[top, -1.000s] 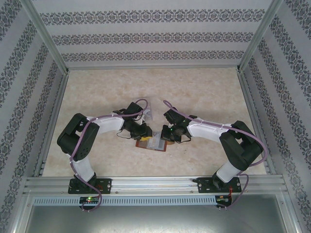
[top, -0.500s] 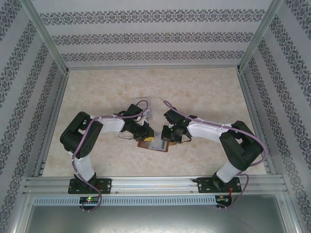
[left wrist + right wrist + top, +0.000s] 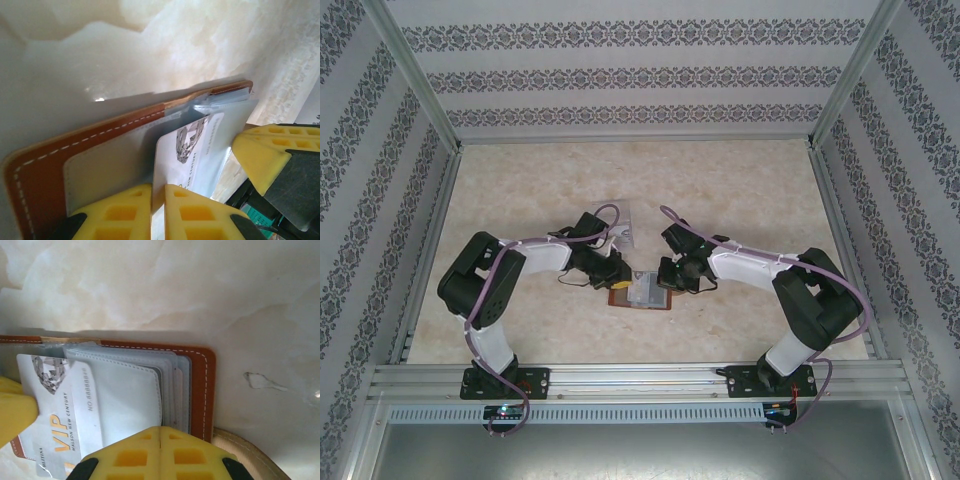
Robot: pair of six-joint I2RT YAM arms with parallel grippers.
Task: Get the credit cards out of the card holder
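A card [image 3: 195, 150], partly out of the holder [image 3: 40, 190], is pinched by the left hand [image 3: 156, 200]; the right hand [image 3: 160, 440] is pressed together at the holder's edge.

card holder [image 3: 197, 390]: brown, open flat | credit card [image 3: 50, 400]: white, sticking out

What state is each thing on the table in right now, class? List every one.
wallet: open, lying flat on the table.
card: sticking partly out of its slot.
left gripper: jaws shut on the card.
right gripper: jaws shut, tips against the wallet.
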